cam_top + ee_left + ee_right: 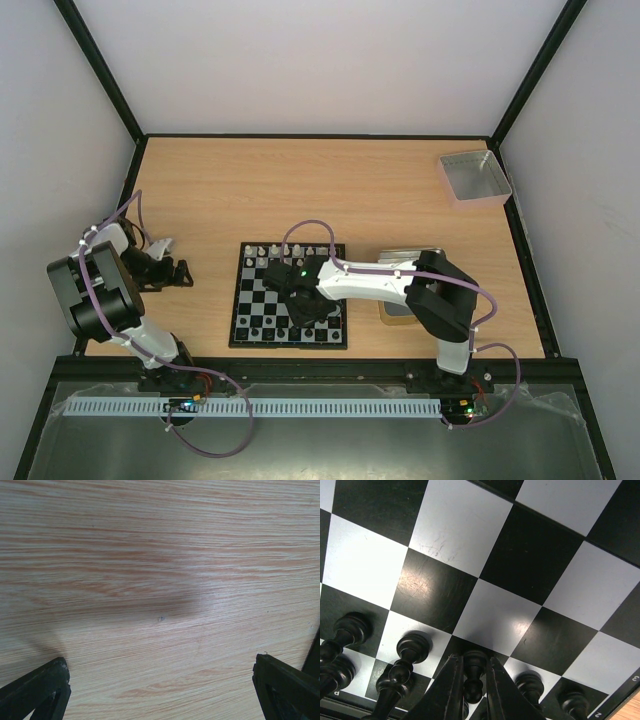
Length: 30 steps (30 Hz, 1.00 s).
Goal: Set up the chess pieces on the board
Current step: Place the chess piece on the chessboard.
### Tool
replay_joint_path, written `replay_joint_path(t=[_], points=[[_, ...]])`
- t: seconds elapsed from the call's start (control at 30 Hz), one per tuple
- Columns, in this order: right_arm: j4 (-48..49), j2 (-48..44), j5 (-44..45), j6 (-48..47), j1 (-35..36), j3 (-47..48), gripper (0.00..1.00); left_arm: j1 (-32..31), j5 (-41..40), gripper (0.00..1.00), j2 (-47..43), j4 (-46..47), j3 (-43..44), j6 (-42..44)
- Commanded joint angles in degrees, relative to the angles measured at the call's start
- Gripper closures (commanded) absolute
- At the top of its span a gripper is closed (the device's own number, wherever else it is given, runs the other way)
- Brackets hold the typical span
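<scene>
Overhead and wrist views, from largest item to smallest. The wooden table (pixel 340 190) carries everything. The board (pixel 255 300) lies flat toward the near edge, about midway between my two bases. A grey tray (pixel 474 177) sits in the far right corner, well apart from the board. A metal tin (pixel 392 312) lies just right of the board, largely hidden under my right arm.

My left gripper (pixel 159 662) hangs over bare wood to the left of the board. Its jaws are spread wide and hold nothing, with one finger at each lower corner of the wrist view.

My right gripper (pixel 473 659) reaches low over the near part of the board. Its jaws are narrow and closed about a black pawn (pixel 472 682) that stands upright between the fingers (pixel 445 690).

Of the chess pieces, the white pieces (pixel 290 252) line the far edge of the board. The other black pieces (pixel 412 647) stand upright in the near rows, on either side of the gripped pawn.
</scene>
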Motion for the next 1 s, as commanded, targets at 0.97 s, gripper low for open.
replay_joint_path(t=[0.97], points=[[-0.7,-0.5,-1.7,0.6,0.3,-1.2,0.92,-0.9,-0.2,0.01,0.7,-0.9,-0.4,-0.5]])
